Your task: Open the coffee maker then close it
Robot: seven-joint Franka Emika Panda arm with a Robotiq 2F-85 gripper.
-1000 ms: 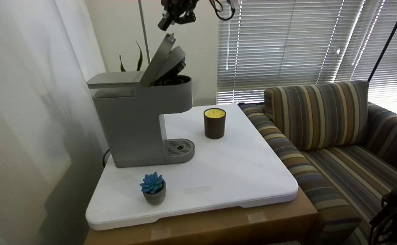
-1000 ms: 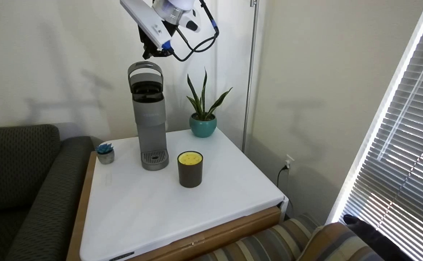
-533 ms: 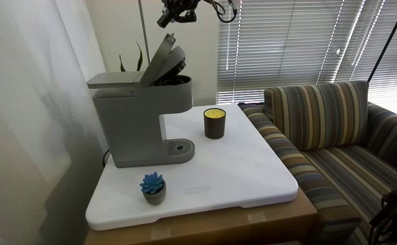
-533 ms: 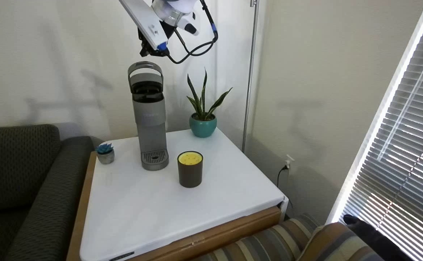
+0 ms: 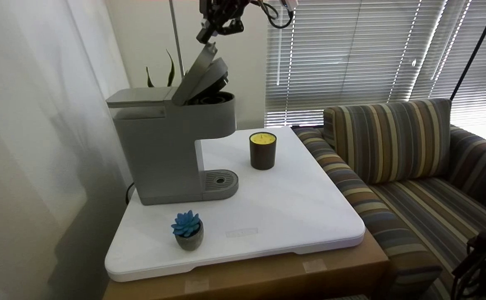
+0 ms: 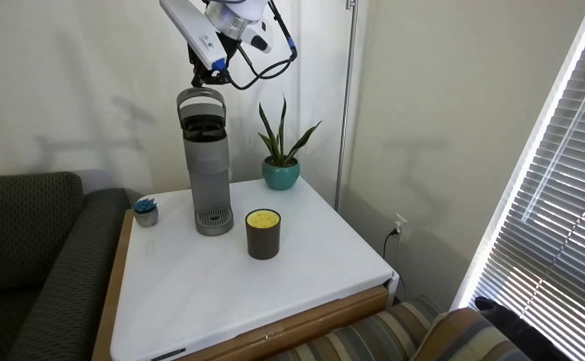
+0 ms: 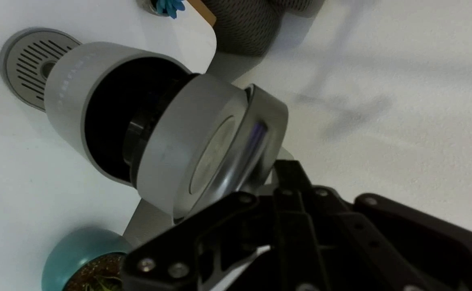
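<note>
Grey coffee maker [image 5: 163,154], its lid [image 5: 196,75] raised; the gripper [image 7: 289,171] (jaws together) is just beside it.

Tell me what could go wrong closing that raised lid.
The shut gripper sits at or just above the top edge of the raised lid, so it might slip off instead of swinging it down. Pushing hard could slide the coffee maker, which stands on the white tabletop with no fastening in view. A sideways drift while lowering might brush the potted plant beside it.
</note>
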